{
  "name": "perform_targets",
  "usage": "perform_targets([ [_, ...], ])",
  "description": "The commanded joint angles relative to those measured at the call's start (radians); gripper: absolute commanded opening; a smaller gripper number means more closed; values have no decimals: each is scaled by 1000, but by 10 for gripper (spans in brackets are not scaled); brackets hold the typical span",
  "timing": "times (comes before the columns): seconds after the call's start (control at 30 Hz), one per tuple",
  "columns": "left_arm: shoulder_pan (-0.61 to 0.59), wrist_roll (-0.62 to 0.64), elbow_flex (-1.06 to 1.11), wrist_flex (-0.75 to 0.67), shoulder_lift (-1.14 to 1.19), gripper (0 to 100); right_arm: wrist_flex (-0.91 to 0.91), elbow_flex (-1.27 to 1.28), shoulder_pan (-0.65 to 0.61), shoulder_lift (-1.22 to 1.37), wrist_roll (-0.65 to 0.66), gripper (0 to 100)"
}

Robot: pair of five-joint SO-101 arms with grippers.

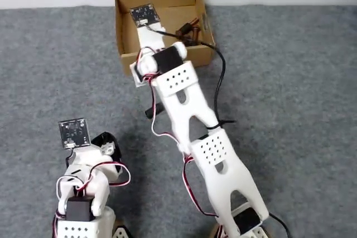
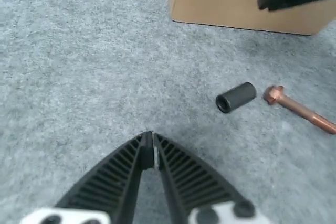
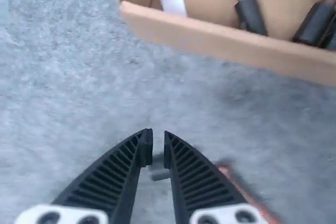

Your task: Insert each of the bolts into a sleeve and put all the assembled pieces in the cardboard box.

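My left pincer point(image 2: 153, 153) is pressed together over bare worktop point(image 2: 79, 77). Ahead of it, toward the box, the loose sleeve point(image 2: 236, 97) and bolt point(image 2: 296, 109) lie nearly end to end, apart, their axes crossing my approach. My right pincer point(image 3: 157, 148), slightly spread, hangs over the loose sleeve, so I judge it nearer. Beyond, the cardboard box point(image 3: 210, 38) holds assembled pieces point(image 3: 249, 14).

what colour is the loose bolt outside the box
The bolt is copper-coloured, clearest in left wrist view.
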Motion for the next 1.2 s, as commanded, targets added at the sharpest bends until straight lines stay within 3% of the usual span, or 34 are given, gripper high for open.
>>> perform_targets([
  [0.0,-32,8,-5,-46,-5,5,45,-40,-33,-73,-112,33],
  [0.17,-32,9,-5,-46,-3,5,47,2,-68,-94,-172,156],
  [0.57,-32,9,-5,-44,-3,5,39,591,-74,-338,-305,164],
  [1.17,-32,9,-5,-44,-3,5,-159,594,-28,-157,-307,164],
])
